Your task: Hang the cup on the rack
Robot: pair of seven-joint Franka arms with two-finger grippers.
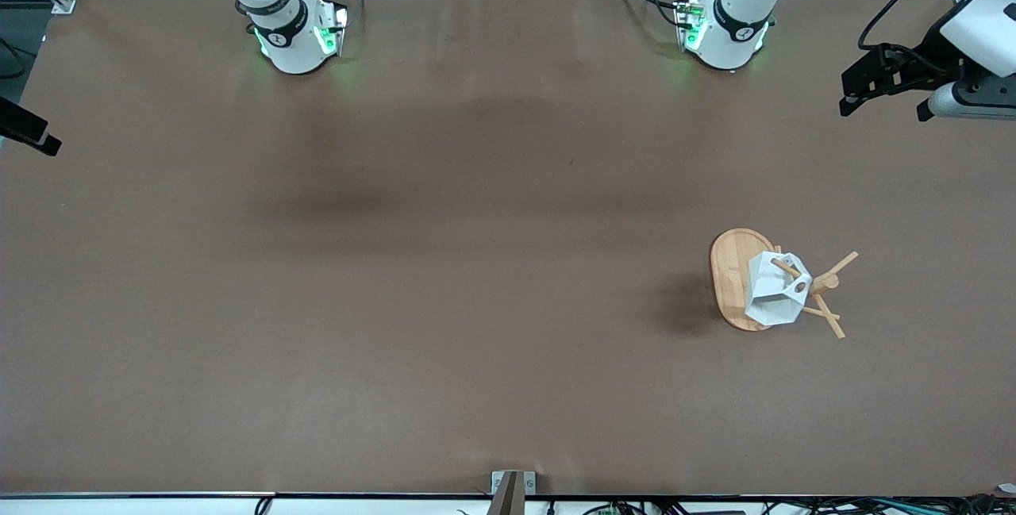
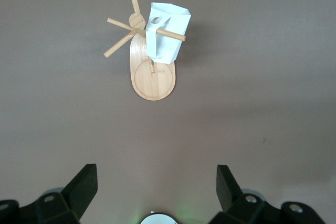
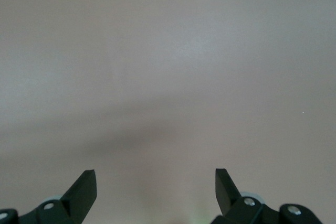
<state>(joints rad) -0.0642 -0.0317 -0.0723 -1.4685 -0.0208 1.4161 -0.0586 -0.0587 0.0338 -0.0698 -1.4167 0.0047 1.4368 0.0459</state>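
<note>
Both fingers pairs spread apart, empty, well clear of cup (image 1: 776,290) hanging on rack (image 1: 734,277) peg

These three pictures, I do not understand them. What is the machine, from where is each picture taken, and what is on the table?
Two robot arms stand at a brown table. The wide picture comes from a high camera facing them. The other two come from cameras on the arms' wrists, and the dark prongs at their lower edges are the fingers of each arm's tool. The left tool and the right tool are both open and hold nothing; both arms wait. On the table, toward the left arm's end, stands a bamboo rack with thin pegs. A white cup already hangs on one peg, which passes through the hole in its handle.
</note>
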